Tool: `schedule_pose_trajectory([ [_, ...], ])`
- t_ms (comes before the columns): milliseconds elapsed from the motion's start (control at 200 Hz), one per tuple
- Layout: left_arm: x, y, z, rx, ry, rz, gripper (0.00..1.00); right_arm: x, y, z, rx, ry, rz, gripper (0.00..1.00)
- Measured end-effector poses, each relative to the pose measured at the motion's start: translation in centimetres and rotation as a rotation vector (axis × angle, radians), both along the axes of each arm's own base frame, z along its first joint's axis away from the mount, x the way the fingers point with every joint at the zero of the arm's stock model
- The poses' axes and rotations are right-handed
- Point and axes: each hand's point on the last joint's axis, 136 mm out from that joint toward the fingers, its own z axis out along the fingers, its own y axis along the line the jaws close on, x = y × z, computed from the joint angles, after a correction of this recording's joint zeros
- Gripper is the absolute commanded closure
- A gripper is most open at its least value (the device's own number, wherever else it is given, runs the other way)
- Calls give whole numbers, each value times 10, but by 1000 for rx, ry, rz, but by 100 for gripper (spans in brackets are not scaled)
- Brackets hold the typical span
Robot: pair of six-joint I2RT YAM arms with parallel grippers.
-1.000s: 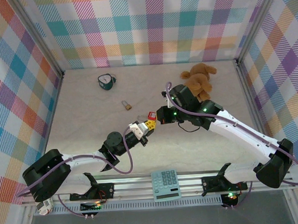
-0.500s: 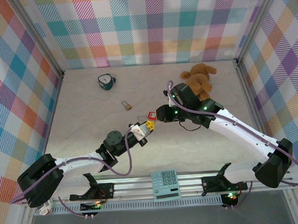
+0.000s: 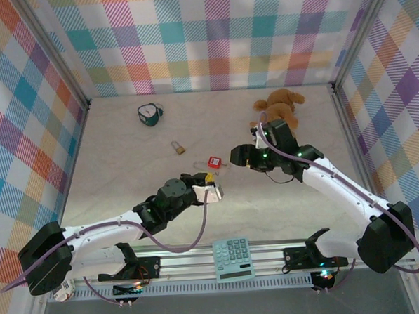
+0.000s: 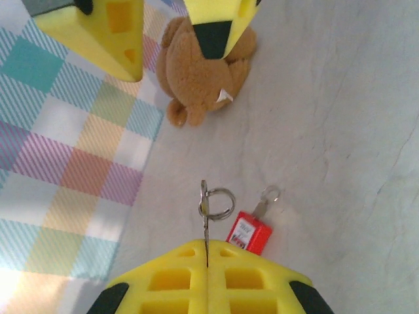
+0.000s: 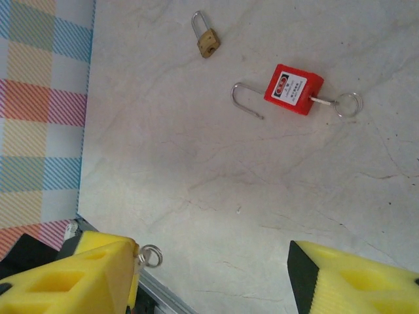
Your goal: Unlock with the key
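My left gripper point(image 4: 207, 248) is shut on the key point(image 4: 205, 219). The key's thin blade sticks out edge-on, with a wire ring point(image 4: 220, 203) at its head. In the top view the left gripper point(image 3: 212, 193) hovers just near of the red padlock point(image 3: 213, 162). That padlock point(image 5: 293, 89) lies flat on the table with its shackle point(image 5: 245, 103) swung out and another ringed key point(image 5: 346, 104) in its base. My right gripper point(image 3: 235, 156) is open and holds nothing, just right of the padlock. Its yellow fingers point(image 4: 111, 39) show above the key.
A small brass padlock point(image 3: 177, 147) lies left of the red one. A brown teddy bear point(image 3: 281, 106) sits behind the right arm, and a green object point(image 3: 150, 114) is at the back left. A calculator point(image 3: 233, 258) rests on the front rail.
The right gripper has opened and drawn back to the right, leaving the red padlock on the table. The left gripper, still shut on the key, has turned and moved lower.
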Motion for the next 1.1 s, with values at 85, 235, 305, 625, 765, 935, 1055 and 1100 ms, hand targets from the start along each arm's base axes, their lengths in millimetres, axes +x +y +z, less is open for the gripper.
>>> schedule_pose_trajectory([
  [85,8,1,-4,104,-72,10,100,3,-2,-5,62,26,-1,33],
  [235,16,-3,-1,209,-170,2,100,11,-1,-2,151,33,26,32],
  [305,19,-6,8,214,-216,-2,100,13,1,0,179,29,43,32],
  [625,58,-37,24,241,-346,76,100,17,-3,4,204,22,56,32],
  [765,65,-40,-7,321,-334,77,100,18,-4,4,197,10,59,32],
  [935,58,-44,-3,358,-377,65,100,24,-14,0,165,-24,53,33],
  [1055,38,-54,6,381,-413,20,100,36,-23,2,217,-38,47,32],
  [1100,31,-56,12,385,-429,3,100,40,-24,2,245,-39,53,31],
])
